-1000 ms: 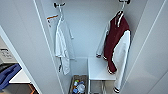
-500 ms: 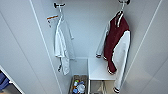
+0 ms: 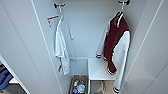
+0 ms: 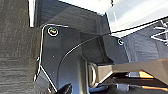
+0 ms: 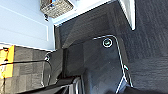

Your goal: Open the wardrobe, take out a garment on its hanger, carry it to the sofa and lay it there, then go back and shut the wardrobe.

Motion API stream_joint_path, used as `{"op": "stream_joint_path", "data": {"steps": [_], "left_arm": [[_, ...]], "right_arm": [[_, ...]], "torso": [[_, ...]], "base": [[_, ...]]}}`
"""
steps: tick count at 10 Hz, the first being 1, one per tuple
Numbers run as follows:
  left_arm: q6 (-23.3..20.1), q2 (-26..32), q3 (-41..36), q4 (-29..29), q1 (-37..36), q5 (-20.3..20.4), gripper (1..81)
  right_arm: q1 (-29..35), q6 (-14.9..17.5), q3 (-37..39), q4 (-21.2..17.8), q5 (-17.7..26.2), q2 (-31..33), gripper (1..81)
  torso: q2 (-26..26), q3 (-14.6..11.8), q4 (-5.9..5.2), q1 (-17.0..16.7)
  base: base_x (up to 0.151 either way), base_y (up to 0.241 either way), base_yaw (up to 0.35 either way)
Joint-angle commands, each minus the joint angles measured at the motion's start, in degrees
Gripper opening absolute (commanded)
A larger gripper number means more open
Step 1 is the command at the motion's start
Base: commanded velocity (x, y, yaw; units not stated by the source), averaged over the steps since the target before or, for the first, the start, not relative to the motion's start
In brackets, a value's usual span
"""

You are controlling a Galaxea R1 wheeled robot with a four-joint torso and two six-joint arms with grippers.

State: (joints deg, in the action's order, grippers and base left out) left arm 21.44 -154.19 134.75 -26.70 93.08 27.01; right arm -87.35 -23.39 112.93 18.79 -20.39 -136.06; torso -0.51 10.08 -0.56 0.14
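The wardrobe (image 3: 82,30) stands open in front of me in the head view, its white doors swung out at the left (image 3: 22,50) and right (image 3: 152,57). Inside on the right hangs the garment (image 3: 113,42), a dark red jacket with white sleeves and striped cuffs. It hangs on a white hanger (image 3: 122,8) whose hook sits on a dark rail fitting at the top. Its lower hem falls in front of a white inner shelf (image 3: 100,68).
A white shirt (image 3: 62,47) hangs on the wardrobe's left side. A woven basket (image 3: 78,85) holding small items sits on the wardrobe floor and shows in the right wrist view too (image 5: 56,7). Something blue (image 3: 5,78) lies behind the left door. The floor is dark carpet (image 5: 147,37).
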Motion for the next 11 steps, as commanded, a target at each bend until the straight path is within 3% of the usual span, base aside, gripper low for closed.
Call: {"op": "stream_joint_path", "data": {"steps": [1, 4, 11], "left_arm": [[0.8, -4.4, 5.4, -2.8, 0.7, -8.3, 81.1], [0.5, -10.7, 13.4, -2.8, 0.7, -12.9, 81.1], [0.2, -17.8, 21.9, -2.4, -0.2, -16.1, 81.1]], "right_arm": [[-3.0, -0.3, 10.4, 5.3, 3.5, -7.1, 81.1], [-5.3, -0.2, 19.3, 10.1, 3.8, -14.3, 81.1], [-6.5, -0.2, 43.4, 10.0, 10.0, -32.9, 81.1]], "torso": [[0.0, 0.0, 0.00, 0.0], [0.0, 0.0, 0.00, 0.0], [-0.1, -0.1, 0.00, -0.1]], "base": [[0.000, 0.000, 0.000], [0.000, 0.000, 0.000], [0.000, 0.000, 0.000]]}}
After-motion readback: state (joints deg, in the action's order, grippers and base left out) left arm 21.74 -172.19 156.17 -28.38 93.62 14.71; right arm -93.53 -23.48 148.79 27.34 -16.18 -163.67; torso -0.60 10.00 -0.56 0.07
